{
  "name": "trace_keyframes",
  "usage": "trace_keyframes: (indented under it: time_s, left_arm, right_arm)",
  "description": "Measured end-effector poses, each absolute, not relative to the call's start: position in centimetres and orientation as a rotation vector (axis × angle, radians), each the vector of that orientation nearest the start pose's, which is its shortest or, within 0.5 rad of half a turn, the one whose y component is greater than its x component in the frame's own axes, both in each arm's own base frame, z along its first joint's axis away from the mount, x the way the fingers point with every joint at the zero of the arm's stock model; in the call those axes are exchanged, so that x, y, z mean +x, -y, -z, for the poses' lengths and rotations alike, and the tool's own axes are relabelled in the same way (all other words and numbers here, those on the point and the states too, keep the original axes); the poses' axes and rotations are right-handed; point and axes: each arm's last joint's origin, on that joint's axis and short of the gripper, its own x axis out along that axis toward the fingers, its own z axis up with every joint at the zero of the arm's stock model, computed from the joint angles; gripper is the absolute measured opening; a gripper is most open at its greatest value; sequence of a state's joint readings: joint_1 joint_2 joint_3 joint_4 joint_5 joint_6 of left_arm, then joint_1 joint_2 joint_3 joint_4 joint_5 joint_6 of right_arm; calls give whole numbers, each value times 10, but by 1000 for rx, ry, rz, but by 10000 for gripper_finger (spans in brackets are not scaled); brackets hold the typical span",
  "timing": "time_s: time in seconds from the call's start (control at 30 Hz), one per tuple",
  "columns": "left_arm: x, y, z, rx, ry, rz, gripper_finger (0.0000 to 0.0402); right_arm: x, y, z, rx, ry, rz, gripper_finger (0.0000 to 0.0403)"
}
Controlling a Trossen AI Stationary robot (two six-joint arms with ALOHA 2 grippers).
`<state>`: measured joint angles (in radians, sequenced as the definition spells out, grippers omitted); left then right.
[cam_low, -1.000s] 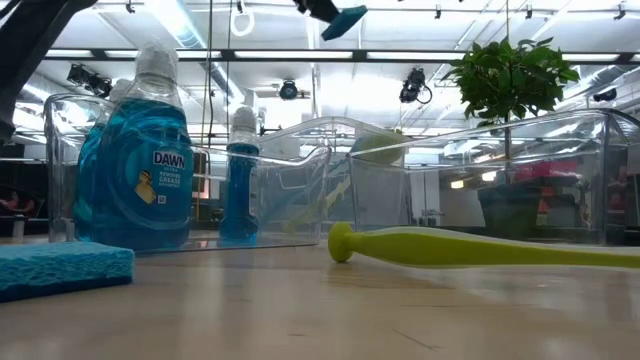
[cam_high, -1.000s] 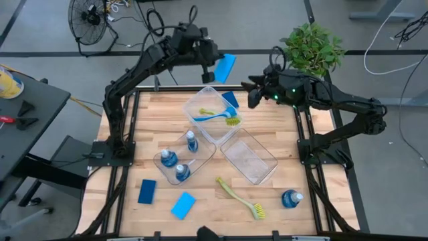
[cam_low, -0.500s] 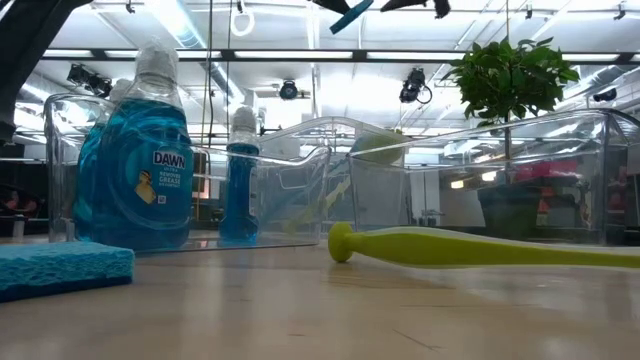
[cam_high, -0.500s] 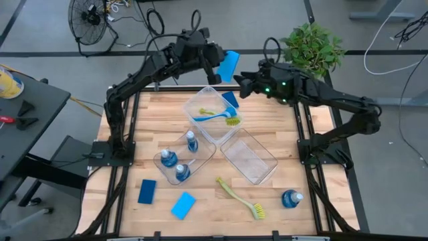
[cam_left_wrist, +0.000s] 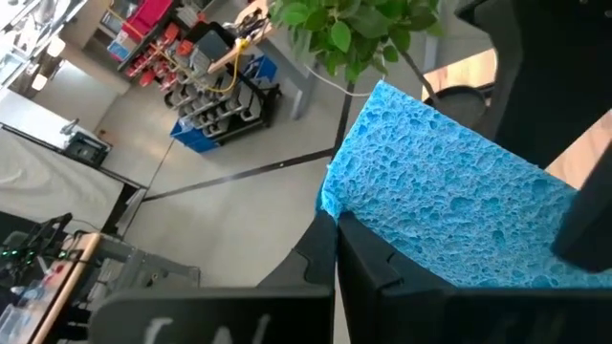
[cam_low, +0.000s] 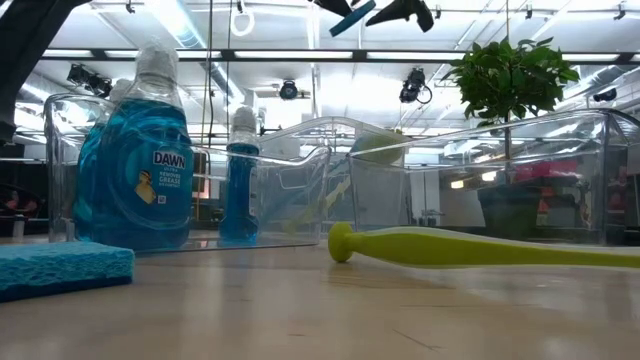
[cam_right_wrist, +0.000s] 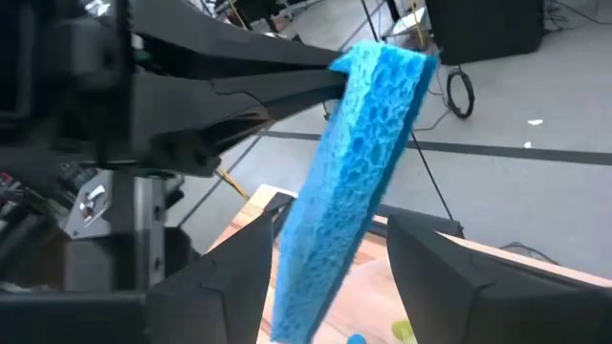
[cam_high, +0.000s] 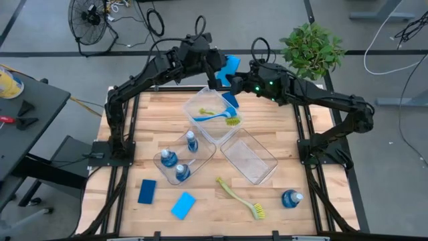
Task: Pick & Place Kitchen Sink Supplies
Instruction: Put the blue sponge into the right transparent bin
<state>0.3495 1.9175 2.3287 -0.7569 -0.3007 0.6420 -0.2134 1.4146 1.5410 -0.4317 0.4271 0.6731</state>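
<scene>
A light-blue sponge (cam_high: 231, 65) hangs in the air above the table's far edge, in my shut left gripper (cam_high: 219, 67). My right gripper (cam_high: 234, 81) is open just to its right. In the right wrist view its fingers stand on either side of the sponge (cam_right_wrist: 359, 162), and no touch shows. The low view has the sponge (cam_low: 350, 16) and the right gripper (cam_low: 398, 12) at the very top. On the table lie a dark-blue sponge (cam_high: 147, 191), another light-blue sponge (cam_high: 183, 205), a yellow-green brush (cam_high: 239, 197) and a bottle (cam_high: 291, 198). My left gripper pinches the light-blue sponge between its two fingers at one end (cam_left_wrist: 411, 244), one finger (cam_left_wrist: 382, 282) on one broad face; the other finger is hidden behind the sponge. The sponge is lifted clear, and its free end sticks out toward my right gripper.
A clear bin (cam_high: 212, 114) holds a blue brush and a yellow-green brush; another dark-blue sponge (cam_high: 231, 99) lies beside it. Another bin (cam_high: 184, 152) holds three blue bottles. A third bin (cam_high: 249, 155) lies beside them. A potted plant (cam_high: 311, 48) stands past the far right corner.
My right gripper has moved toward the table's left and far edge, up to the held sponge, until its open fingers stand on either side of it. My left gripper, still shut on the sponge, has shifted slightly toward the right.
</scene>
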Motion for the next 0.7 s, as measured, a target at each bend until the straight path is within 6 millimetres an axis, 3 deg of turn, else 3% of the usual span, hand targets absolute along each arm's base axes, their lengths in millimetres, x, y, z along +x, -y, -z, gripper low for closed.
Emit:
trace_keyframes:
  time_s: [0.43,0.7]
  left_arm:
    - [373,-143,-469,594,-558,-440,2]
    - [373,-142,-469,598,-553,-400,2]
  right_arm:
    - [296,75,-426,618,-110,653,205]
    - [296,74,-425,648,-118,629,144]
